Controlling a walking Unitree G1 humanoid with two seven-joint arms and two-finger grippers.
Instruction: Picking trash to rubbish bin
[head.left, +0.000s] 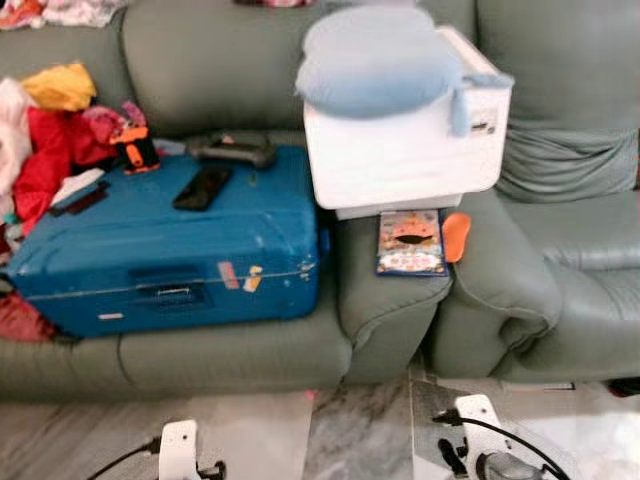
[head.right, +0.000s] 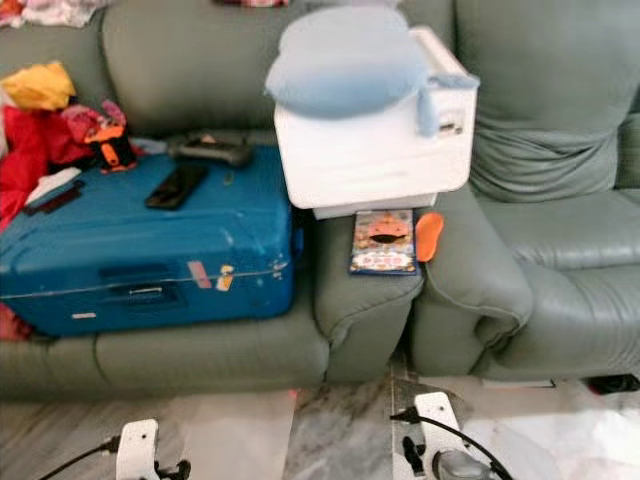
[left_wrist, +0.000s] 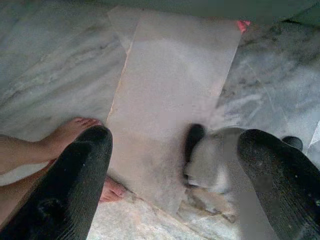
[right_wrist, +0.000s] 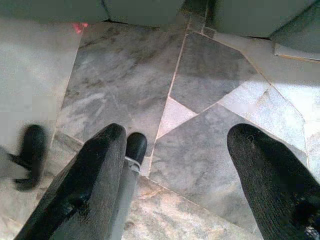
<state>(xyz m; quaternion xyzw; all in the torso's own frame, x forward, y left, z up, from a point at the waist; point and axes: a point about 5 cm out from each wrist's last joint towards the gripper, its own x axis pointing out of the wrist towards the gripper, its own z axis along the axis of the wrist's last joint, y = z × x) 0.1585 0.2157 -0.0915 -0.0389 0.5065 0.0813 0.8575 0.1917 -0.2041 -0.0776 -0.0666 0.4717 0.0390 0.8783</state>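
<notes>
- The left gripper (left_wrist: 175, 185) hangs low over the marble floor (left_wrist: 60, 75), its two black fingers (left_wrist: 75, 185) spread wide apart with nothing between them.
- Just past those fingers, the left wrist view shows a person's bare foot (left_wrist: 70, 135) on the floor, beside a pale marble floor tile; the head views do not take in the foot.
- The right gripper (right_wrist: 175, 185) also hangs over the floor, fingers (right_wrist: 85, 180) wide apart and holding nothing; below it are grey and white stone tiles (right_wrist: 210, 75).
- Well ahead of both grippers, the head views show a grey-green sofa (head.left: 250, 70).
- On the sofa lies a blue suitcase (head.left: 170, 250) with a dark phone-like slab (head.left: 202, 187) on top.
- To its right a white box (head.left: 410, 140) carries a pale blue cushion (head.left: 375, 60).
- In front of the box lie a colourful packet (head.left: 411, 243) and a small orange piece (head.left: 456, 236), the likeliest trash.
- Red and yellow clothes (head.left: 50, 130) pile at the sofa's left end.
</notes>
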